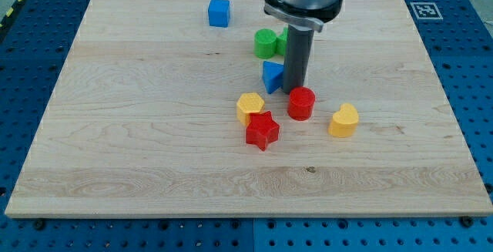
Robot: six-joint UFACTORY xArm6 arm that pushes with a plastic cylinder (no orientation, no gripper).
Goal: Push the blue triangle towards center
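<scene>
Wooden board, blue triangle touching my tip's left side

my tip sits just right of the blue triangle, above the red cylinder. green blocks lie above; a blue cube upper left; red star and two yellow blocks below.

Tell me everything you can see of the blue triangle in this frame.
The blue triangle is a small solid block, glossy like plastic, lying flat on the wooden board slightly above its middle. Its right part is hidden behind the dark rod; my tip sits at its right side, apparently touching it. A green block lies just above it, apart. The yellow block and red cylinder lie below, also apart.
</scene>
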